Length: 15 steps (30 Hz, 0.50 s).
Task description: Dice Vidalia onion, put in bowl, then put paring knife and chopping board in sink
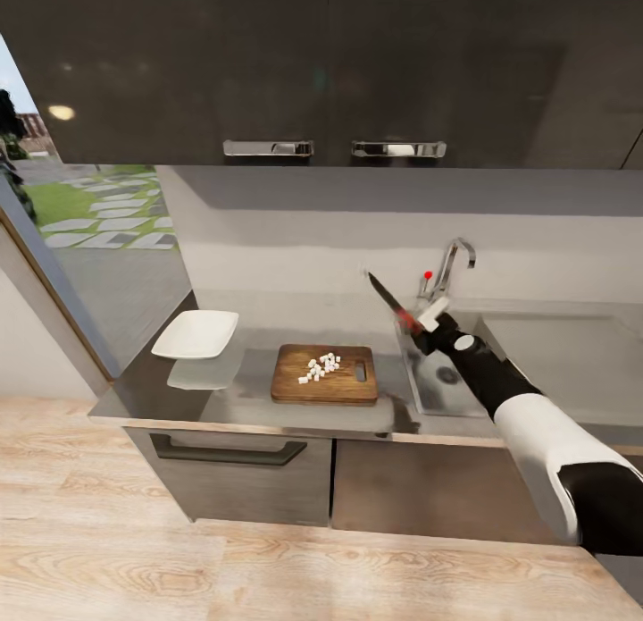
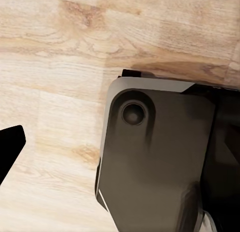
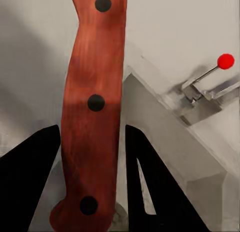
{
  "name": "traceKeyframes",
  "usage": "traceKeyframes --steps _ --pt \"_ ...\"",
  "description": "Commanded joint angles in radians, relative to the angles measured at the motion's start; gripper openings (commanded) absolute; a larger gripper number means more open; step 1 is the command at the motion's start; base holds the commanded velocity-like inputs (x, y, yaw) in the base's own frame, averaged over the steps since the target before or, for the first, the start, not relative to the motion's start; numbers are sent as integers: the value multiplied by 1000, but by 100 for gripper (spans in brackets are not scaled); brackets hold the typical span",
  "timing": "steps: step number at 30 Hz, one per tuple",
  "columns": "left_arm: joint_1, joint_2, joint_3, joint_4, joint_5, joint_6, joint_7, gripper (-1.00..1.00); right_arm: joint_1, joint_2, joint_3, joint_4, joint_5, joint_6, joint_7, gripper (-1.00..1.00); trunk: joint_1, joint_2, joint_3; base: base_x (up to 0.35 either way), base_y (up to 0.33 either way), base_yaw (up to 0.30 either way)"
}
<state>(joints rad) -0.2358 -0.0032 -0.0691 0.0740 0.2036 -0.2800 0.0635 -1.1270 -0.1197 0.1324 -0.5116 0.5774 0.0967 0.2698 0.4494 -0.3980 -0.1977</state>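
The brown chopping board point(image 1: 299, 386) lies on the grey countertop point(image 1: 174, 399) with small white diced onion pieces point(image 1: 320, 366) on it. Left of it stands the white bowl point(image 1: 196, 333), with nothing showing inside. My right gripper point(image 1: 426, 324) is shut on the paring knife point(image 1: 393, 301) and holds it in the air over the sink's point(image 1: 430, 390) left edge, dark blade pointing up and to the left. In the right wrist view the red handle point(image 3: 92, 117) sits between the black fingers point(image 3: 30, 177). One dark left fingertip point(image 2: 10, 149) hangs over the wood floor.
The chrome tap point(image 1: 453, 265) with its red-dotted lever point(image 3: 226, 60) rises just behind the knife hand. Dark wall cabinets point(image 1: 321, 67) hang above the counter. A glass door stands at the left. The robot's dark base point(image 2: 160, 157) lies below the left gripper.
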Motion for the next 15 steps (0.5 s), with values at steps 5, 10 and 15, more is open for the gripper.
traceKeyframes --steps 5,10,15 --pt "-2 -1 -8 4 7 -7 1 100 0 -54 -128 -7 -66 117 11 -100 1 -2 -2 0 0 0" --pt "-2 -3 -8 4 6 -7 1 100 0 -69 -308 -3 -94 206 15 -100 1 -2 -2 0 0 0" --pt "-2 -7 -8 4 5 -7 1 100 0 -73 -338 14 -99 235 15 -100 1 -2 -2 0 0 0"
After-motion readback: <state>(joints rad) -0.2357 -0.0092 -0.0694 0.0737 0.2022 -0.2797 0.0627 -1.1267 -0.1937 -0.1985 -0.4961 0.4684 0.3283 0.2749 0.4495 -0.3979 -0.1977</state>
